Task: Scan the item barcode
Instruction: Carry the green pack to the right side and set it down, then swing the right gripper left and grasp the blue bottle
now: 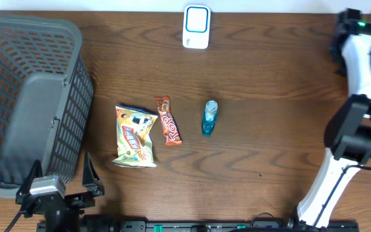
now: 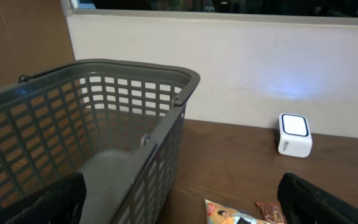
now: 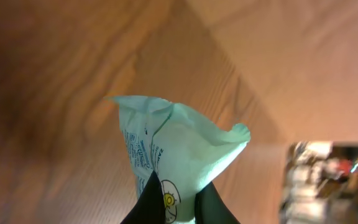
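My right gripper (image 3: 178, 188) is shut on a pale green packet (image 3: 179, 140) with printed text, and the packet's crumpled top sticks up past the dark fingertips (image 3: 153, 198). No barcode shows on the side I can see. The white scanner (image 1: 196, 27) with a blue-lit face stands at the table's far edge, and it also shows in the left wrist view as a small scanner (image 2: 294, 134). My left gripper (image 1: 62, 173) stays at the near left corner, open and empty, its fingers (image 2: 319, 200) spread wide.
A grey plastic basket (image 1: 18, 77) fills the left side. In the middle of the table lie a yellow snack bag (image 1: 136, 136), an orange-brown bar (image 1: 167, 120) and a small blue bottle (image 1: 209, 117). The white right arm (image 1: 366, 71) runs along the right edge.
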Tool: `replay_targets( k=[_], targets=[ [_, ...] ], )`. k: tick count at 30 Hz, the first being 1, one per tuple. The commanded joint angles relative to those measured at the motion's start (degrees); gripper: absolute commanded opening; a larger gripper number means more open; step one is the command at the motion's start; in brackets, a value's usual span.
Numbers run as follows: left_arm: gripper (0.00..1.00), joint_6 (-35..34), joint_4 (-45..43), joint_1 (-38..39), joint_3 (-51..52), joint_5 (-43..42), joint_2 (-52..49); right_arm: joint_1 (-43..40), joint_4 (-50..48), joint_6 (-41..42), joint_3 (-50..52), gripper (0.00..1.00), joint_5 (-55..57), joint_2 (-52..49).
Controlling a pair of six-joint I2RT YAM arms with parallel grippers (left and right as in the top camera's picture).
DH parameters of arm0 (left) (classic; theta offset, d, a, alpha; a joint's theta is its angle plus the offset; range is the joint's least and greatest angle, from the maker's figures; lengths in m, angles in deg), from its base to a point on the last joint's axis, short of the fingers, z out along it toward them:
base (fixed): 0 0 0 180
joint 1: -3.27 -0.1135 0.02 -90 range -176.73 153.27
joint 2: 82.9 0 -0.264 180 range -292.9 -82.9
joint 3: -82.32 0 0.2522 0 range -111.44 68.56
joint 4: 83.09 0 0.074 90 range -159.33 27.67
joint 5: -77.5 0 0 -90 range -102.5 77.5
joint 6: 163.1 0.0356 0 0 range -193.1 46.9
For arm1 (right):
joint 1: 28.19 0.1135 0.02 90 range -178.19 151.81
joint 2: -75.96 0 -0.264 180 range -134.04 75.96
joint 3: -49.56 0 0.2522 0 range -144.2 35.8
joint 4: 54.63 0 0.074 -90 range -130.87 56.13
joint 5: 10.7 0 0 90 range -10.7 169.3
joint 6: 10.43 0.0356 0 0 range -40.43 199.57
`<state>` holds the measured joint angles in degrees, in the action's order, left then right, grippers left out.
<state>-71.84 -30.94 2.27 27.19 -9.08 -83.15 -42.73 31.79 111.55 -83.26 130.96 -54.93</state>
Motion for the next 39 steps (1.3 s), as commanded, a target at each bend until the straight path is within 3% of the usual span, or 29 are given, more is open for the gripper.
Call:
replay_targets(
  k=[1,7,12,22,27,35,39],
  targets=[
    [0.98,-0.48,-0.22,0.22,-0.09,0.72,0.09,-4.02,0.76,6.97,0.31,0.01,-9.2,0.04],
    [0.98,-0.48,-0.22,0.22,-0.09,0.72,0.09,-7.63,2.4,6.95,0.31,0.03,-11.69,0.04],
    [0.98,-0.48,-0.22,0.22,-0.09,0.72,0.09,-8.41,3.45,6.95,0.28,0.32,-11.56,0.07],
    [0.98,-0.48,-0.22,0.22,-0.09,0.72,0.09,-8.35,5.88,6.95,0.24,0.37,-9.42,2.19],
    [0.98,-0.48,-0.24,0.22,-0.09,0.72,0.09,-7.17,5.75,5.77,0.24,0.42,-24.92,8.94],
    [0.98,-0.5,-0.31,0.22,-0.09,0.7,0.09,-2.95,7.3,3.61,0.24,0.4,-58.97,21.35],
    [0.98,-0.5,-0.33,0.22,-0.09,0.7,0.09,2.43,9.77,3.04,0.24,0.45,-67.25,24.33]
  ],
)
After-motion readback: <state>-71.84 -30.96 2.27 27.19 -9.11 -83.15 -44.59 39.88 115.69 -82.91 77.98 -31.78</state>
